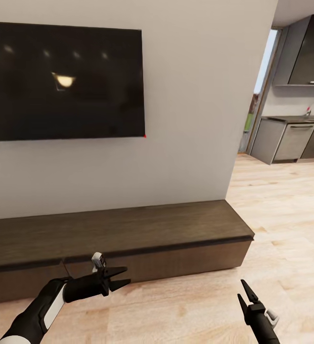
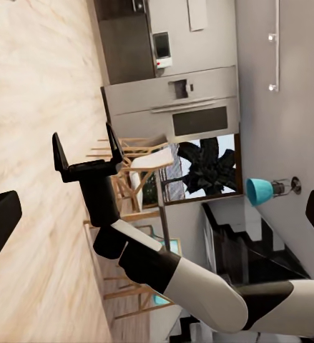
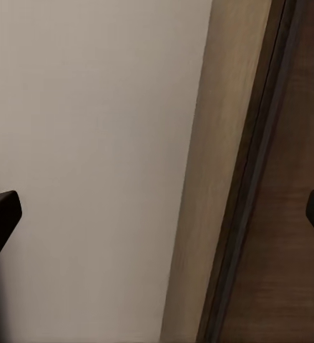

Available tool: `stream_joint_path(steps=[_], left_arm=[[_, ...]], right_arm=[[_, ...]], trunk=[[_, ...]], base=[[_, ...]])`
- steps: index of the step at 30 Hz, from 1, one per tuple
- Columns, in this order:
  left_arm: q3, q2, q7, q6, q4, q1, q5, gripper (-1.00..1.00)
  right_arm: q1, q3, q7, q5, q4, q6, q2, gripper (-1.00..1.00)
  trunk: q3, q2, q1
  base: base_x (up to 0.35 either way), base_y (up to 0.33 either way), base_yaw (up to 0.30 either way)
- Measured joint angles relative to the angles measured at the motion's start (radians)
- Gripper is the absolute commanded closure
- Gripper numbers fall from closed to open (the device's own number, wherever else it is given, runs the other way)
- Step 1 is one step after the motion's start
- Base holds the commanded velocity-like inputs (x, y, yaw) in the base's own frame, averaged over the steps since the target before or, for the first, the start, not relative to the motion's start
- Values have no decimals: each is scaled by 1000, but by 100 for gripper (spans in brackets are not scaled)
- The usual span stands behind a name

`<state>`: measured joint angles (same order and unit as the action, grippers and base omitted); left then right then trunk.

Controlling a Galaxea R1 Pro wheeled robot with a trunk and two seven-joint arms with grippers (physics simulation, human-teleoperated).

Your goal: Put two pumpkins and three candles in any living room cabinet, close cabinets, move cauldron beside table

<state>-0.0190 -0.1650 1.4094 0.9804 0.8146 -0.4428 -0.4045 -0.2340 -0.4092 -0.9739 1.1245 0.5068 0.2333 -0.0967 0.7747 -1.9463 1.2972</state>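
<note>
A long, low dark-brown cabinet (image 1: 128, 229) runs along the white wall, and its plain fronts are shut. My left gripper (image 1: 127, 275) hangs open just in front of the cabinet's front face, pointing right, with nothing between its fingers. My right gripper (image 1: 241, 289) stands open above the floor near the cabinet's right end, pointing up and empty. The left wrist view looks across at the right gripper (image 2: 85, 151). The right wrist view faces the wall and the cabinet (image 3: 300, 128) up close. The pumpkins, candles, cauldron and table are out of view.
A large black TV (image 1: 61, 81) hangs on the wall above the cabinet. Light wooden floor (image 1: 281, 215) stretches right toward a kitchen opening with grey units (image 1: 290, 141). The left wrist view shows a steel fridge (image 2: 171, 103), wooden chairs (image 2: 131, 179) and a teal lamp (image 2: 260, 190).
</note>
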Motion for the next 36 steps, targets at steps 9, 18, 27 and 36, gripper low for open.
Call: stream_joint_path(steps=[9, 18, 27, 36], left_arm=[[0, 0, 0, 0, 0, 0, 0, -100], [0, 1, 0, -1, 0, 0, 0, -100], [0, 2, 0, -2, 0, 0, 0, -100], [0, 2, 0, -1, 0, 0, 0, -100]], right_arm=[[0, 0, -16, 27, 0, -1, 0, -100], [0, -1, -51, 36, -1, 6, 0, -100], [0, -1, -56, 36, -2, 7, 0, -100], [0, -1, -56, 36, -2, 5, 0, -100]], trunk=[[28, -63, 35], [56, -126, 69], [85, -189, 104], [113, -252, 138]], base=[[0, 0, 0], [0, 0, 0], [0, 0, 0], [0, 0, 0]])
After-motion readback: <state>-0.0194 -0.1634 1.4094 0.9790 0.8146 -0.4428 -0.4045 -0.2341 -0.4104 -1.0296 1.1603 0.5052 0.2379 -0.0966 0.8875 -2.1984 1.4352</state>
